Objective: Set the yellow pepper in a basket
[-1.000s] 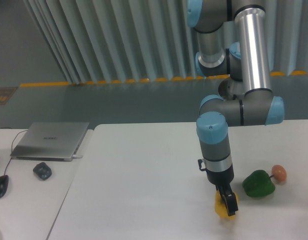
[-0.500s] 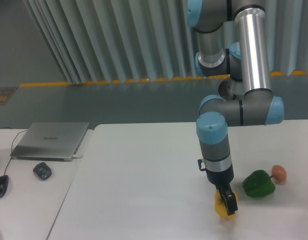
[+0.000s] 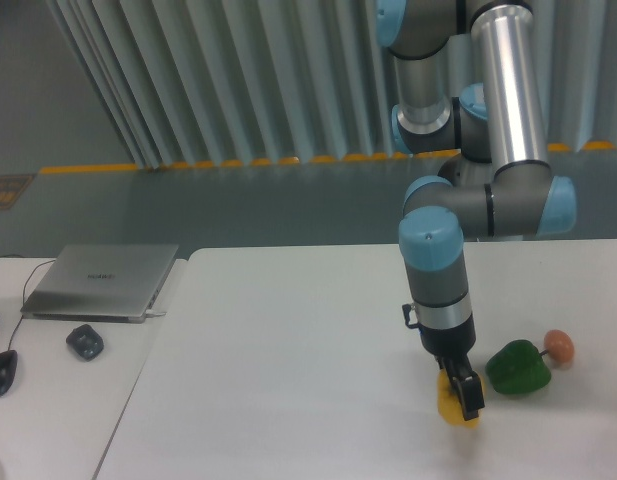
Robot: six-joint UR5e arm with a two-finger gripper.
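Note:
The yellow pepper point(image 3: 449, 404) sits at the near right of the white table point(image 3: 288, 380), mostly hidden behind my gripper. My gripper point(image 3: 463, 395) points down and its dark fingers are closed around the pepper. The pepper looks tilted and slightly lifted, but I cannot tell if it is off the table. No basket is in view.
A green bell pepper point(image 3: 518, 367) lies just right of the gripper, with a small orange-pink round fruit point(image 3: 559, 345) beside it. On the left side table are a closed laptop point(image 3: 103, 282), a mouse point(image 3: 85, 342) and a dark object point(image 3: 0, 372).
The arm and gripper have shifted slightly to the right, taking the yellow pepper with them. The green pepper and the round fruit have not moved.

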